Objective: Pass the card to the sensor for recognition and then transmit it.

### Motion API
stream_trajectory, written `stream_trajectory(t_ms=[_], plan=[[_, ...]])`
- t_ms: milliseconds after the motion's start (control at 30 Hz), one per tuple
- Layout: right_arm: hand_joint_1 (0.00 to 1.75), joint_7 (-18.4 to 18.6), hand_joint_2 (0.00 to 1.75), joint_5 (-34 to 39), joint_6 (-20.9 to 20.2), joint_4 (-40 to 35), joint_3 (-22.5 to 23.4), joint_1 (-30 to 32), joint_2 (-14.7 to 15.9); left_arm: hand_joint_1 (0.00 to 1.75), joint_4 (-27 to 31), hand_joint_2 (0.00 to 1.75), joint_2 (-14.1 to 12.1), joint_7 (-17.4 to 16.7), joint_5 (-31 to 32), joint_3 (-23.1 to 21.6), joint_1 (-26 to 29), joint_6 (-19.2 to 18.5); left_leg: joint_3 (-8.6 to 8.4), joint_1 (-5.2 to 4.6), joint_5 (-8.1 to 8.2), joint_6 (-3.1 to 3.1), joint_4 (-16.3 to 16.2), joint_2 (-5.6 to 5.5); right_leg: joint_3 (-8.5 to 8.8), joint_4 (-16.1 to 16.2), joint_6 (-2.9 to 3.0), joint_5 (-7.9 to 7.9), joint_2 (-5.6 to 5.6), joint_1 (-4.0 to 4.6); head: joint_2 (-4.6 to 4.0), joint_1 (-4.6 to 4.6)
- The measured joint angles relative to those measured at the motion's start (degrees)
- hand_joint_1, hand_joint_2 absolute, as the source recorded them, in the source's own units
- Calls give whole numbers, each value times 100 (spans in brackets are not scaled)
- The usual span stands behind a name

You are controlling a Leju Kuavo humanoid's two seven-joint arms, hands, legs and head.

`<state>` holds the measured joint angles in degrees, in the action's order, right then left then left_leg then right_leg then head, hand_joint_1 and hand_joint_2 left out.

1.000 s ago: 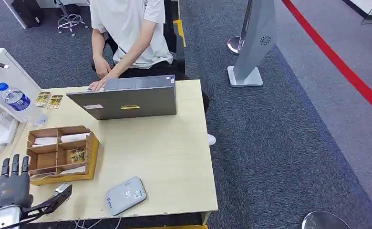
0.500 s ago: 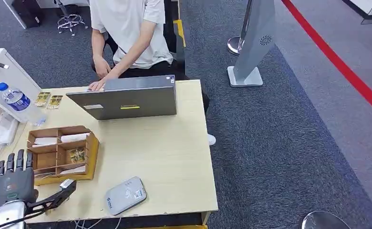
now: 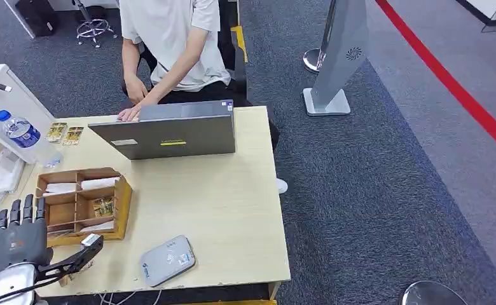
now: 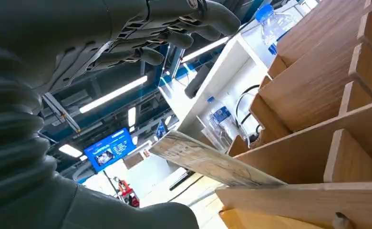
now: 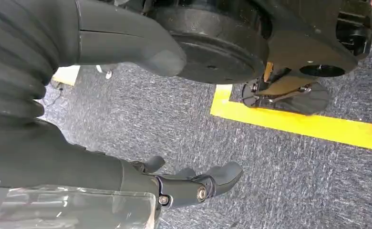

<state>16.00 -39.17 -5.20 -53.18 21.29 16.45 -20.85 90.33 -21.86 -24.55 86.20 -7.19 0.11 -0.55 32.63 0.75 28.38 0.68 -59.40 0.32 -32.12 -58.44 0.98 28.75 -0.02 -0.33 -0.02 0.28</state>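
Left hand (image 3: 18,238), empty with fingers spread, has crept closer to wooden organizer (image 3: 121,206).

On the table (image 3: 233,210), the divided box (image 3: 80,206) sits just ahead of my left robot hand (image 3: 20,241). The sensor (image 3: 166,260) lies to its right, near the front edge. The laptop (image 3: 169,135) stands behind both, the bottle (image 3: 21,135) far left.
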Motion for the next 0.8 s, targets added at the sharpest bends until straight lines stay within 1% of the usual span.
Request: stream_trajectory(t_ms=[300,333,567,600,633,800], plan=[[0,-4,175,7,2,-2,-4,11,0,0,-37,175,0,0,0,-2,0,2,0,0,0,0,0,0,1,0,0,0,0,0,0,2],[0,-4,175,7,2,-2,-4,13,0,175,-37,175,0,0,0,0,1,2,0,0,0,0,0,0,1,0,0,0,0,0,2,0],[0,-7,175,7,4,-2,-4,16,0,175,-37,175,2,2,0,0,5,-13,0,0,0,0,0,0,1,0,0,0,0,0,0,0],[0,-6,175,7,11,-2,-4,19,0,175,-37,175,11,37,0,2,8,-48,0,0,0,0,0,-1,2,0,0,0,-1,0,2,0],[0,-7,175,7,13,-20,-4,32,0,175,-37,175,74,140,0,13,48,-109,0,0,0,0,0,0,2,0,0,0,-1,0,0,2],[0,-7,175,9,11,-33,-4,42,0,175,-37,175,116,155,0,37,74,-96,0,0,-1,0,0,-1,3,0,1,-1,-2,0,0,0]])
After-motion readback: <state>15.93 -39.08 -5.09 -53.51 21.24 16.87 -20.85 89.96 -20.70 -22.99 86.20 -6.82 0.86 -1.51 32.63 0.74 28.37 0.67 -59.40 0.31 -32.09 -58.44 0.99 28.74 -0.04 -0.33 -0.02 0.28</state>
